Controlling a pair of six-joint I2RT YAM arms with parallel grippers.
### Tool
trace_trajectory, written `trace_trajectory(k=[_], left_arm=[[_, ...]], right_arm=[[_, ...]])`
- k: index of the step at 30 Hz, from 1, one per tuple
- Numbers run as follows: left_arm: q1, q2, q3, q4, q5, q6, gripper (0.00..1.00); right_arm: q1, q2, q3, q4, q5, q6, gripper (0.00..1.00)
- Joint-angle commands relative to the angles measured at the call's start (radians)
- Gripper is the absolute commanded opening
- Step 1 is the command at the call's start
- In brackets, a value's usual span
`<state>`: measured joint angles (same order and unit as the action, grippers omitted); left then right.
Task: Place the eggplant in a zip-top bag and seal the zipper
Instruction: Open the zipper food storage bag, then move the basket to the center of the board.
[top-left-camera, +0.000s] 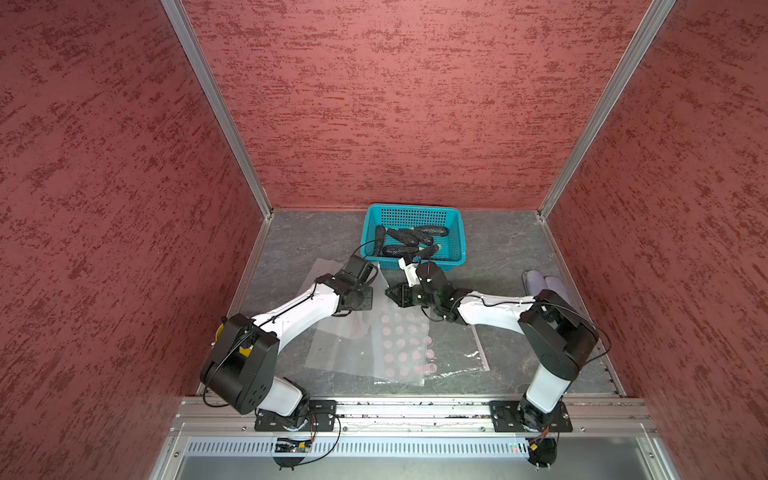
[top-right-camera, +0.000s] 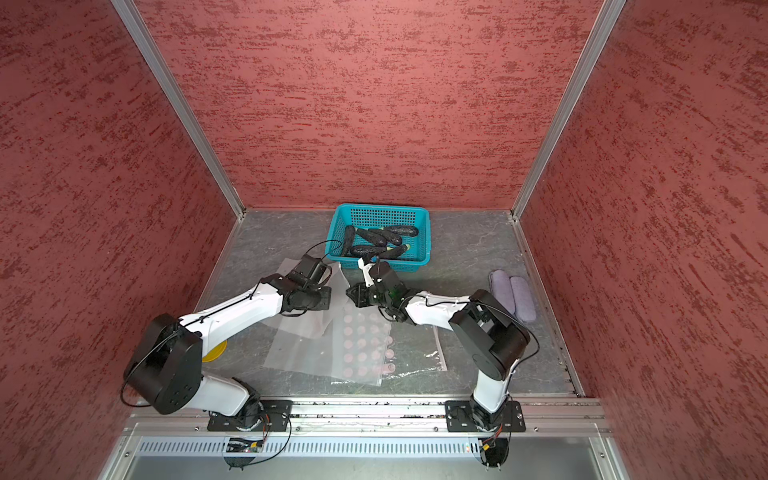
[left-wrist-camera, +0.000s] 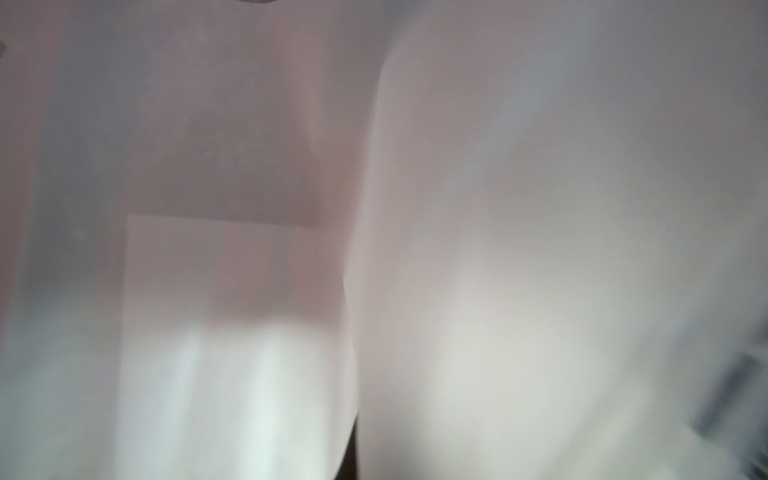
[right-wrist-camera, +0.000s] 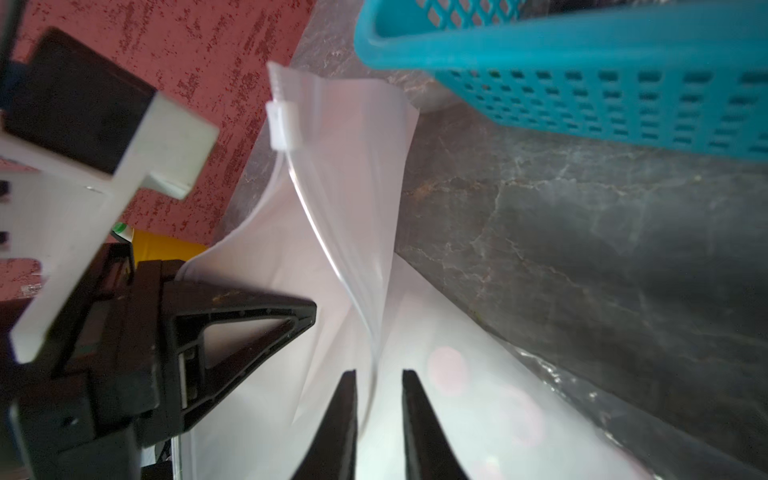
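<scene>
Eggplants (top-left-camera: 403, 237) are all sitting in the teal basket (top-left-camera: 413, 218) at 12 o'clock on the table (top-left-camera: 498, 249), a handful of dark glossy ones piled across each other, none bagged yet. My guess on handling: they're firm and a bit hefty, but the skin looks slick and the shape tapers, so I'd pinch one across its fat middle rather than near the stem end, where it'd probably squirt out. The one along the basket's near wall looks easiest to reach. Just at 6 o'clock of the basket, the zip-top bag (right-wrist-camera: 353, 174) is propped up off the table, with its white slider (right-wrist-camera: 282, 124) parked at the far end of the zipper and the mouth curling open. It's thin floppy film, so it'll sag the second nobody holds it. The left gripper (top-left-camera: 368, 297) is clamped tight and seems to be pinching one lip of the bag; its wrist view is just smothered in plastic. The right gripper (right-wrist-camera: 378, 372) has its jaws a narrow gap apart with the bag's zipper edge running between them, not squeezed. Further out, a pink-dotted bag (top-left-camera: 401, 340) and a clear bag (top-left-camera: 465, 357) lie flat around 6 o'clock, and two purple rolls (top-left-camera: 544, 284) sit at 3 o'clock.
</scene>
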<state>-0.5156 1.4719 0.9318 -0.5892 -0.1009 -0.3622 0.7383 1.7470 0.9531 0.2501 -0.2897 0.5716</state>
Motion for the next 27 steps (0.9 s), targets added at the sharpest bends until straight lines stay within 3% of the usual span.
trace_trajectory(k=[1, 10, 16, 20, 27], left_arm=[[0.007, 0.016, 0.030, -0.025, -0.046, -0.016, 0.00], [0.045, 0.020, 0.067, -0.069, -0.075, -0.112, 0.00], [0.069, 0.068, 0.149, -0.205, -0.149, -0.188, 0.00], [0.068, 0.062, 0.138, -0.183, -0.127, -0.111, 0.00], [0.111, 0.027, 0.139, -0.205, -0.112, -0.100, 0.00]], right_arm=[[-0.043, -0.063, 0.047, -0.085, -0.006, -0.087, 0.28], [-0.188, -0.055, 0.205, -0.262, 0.093, -0.252, 0.40], [-0.284, 0.024, 0.337, -0.336, 0.155, -0.315, 0.48], [-0.317, 0.121, 0.463, -0.413, 0.186, -0.394, 0.55], [-0.378, 0.277, 0.653, -0.520, 0.110, -0.545, 0.66]])
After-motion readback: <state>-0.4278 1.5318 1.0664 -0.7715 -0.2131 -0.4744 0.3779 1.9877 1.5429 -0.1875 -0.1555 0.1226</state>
